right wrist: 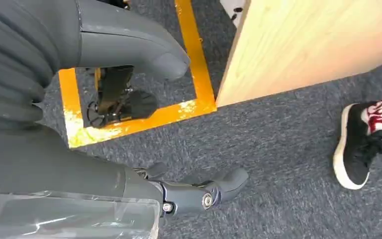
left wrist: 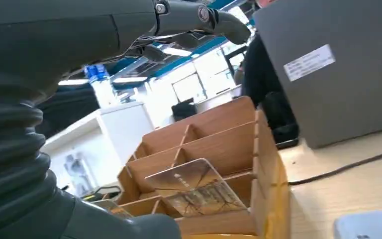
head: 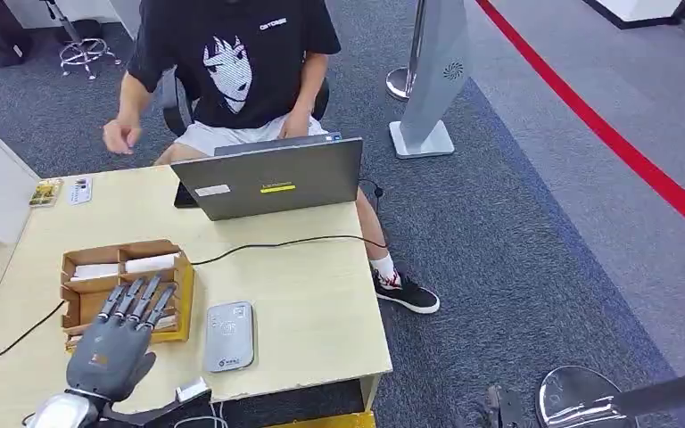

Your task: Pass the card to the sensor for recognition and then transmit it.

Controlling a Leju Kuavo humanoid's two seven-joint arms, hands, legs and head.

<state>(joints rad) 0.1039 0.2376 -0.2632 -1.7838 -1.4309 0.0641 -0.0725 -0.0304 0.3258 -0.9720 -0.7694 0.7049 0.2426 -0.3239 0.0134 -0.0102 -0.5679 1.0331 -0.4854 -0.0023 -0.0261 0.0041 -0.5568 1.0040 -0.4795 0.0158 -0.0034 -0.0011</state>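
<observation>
Grey laptop [head: 272, 185], lid up, stood at the desk's [head: 321, 303] far edge; black cable [head: 276, 243] ran across the desktop. Seated person [head: 232, 62] behind it. Grey floor stand [head: 428, 80] and red floor line [head: 606, 134] lay beyond.

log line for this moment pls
left hand: open over card box | card: in box, ungripped | sensor: unused | right hand: open, hanging by table

Grey carpet [head: 517, 232] covers the floor, crossed by a red stripe [head: 606, 134] at upper right. A pale wooden desk [head: 312, 303] sits lower left. Yellow tape [right wrist: 189, 55] marks the floor beside it.
</observation>
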